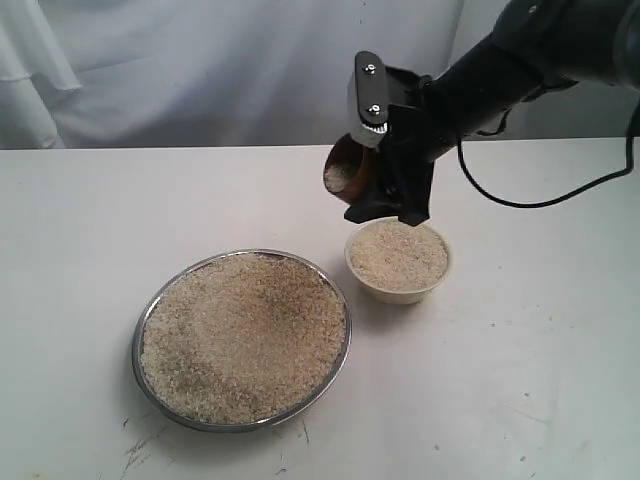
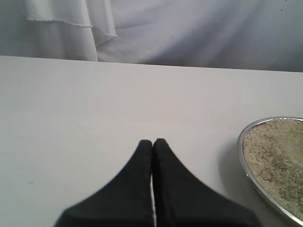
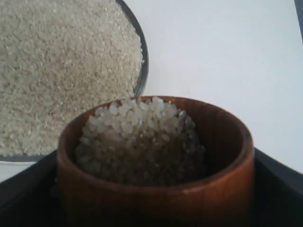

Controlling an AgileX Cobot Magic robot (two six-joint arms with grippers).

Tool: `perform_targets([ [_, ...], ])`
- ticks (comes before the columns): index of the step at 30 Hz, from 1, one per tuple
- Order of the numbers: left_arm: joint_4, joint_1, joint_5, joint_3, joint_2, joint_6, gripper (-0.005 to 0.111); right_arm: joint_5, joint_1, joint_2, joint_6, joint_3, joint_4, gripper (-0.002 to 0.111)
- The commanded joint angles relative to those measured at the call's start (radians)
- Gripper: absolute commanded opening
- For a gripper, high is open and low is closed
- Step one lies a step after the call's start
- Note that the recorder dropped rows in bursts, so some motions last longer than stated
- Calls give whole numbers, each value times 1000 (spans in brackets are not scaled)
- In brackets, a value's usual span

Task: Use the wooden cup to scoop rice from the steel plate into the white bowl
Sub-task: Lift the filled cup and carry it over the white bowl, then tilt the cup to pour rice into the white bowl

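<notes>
The steel plate [image 1: 141,330] lies at the front left, heaped with rice [image 1: 240,335]. To its right stands the white bowl [image 1: 400,292], filled with rice nearly to the rim. My right gripper [image 1: 385,205] is shut on the wooden cup [image 1: 345,172] and holds it in the air just above the bowl's far left edge, tilted with its mouth towards the plate. In the right wrist view the cup [image 3: 156,194] is partly full of rice [image 3: 139,137], with a black finger [image 3: 279,177] beside it. My left gripper [image 2: 152,143] is shut and empty over bare table left of the plate [image 2: 242,151].
A white cloth backdrop [image 1: 200,70] hangs behind the table. The right arm's black cable [image 1: 540,200] loops above the table at the right. White table top [image 1: 540,350] stretches around both dishes.
</notes>
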Motion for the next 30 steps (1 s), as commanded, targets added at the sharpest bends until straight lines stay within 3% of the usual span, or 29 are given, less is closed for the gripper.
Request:
perform_targets([
  [1, 1, -3, -14, 5, -4, 0, 0, 4, -35, -20, 25, 4, -98, 0],
  [16, 1, -3, -14, 5, -4, 0, 0, -67, -34, -20, 113, 4, -473, 0],
  [30, 1, -3, -14, 5, -4, 0, 0, -91, 62, -18, 205, 4, -735, 0],
])
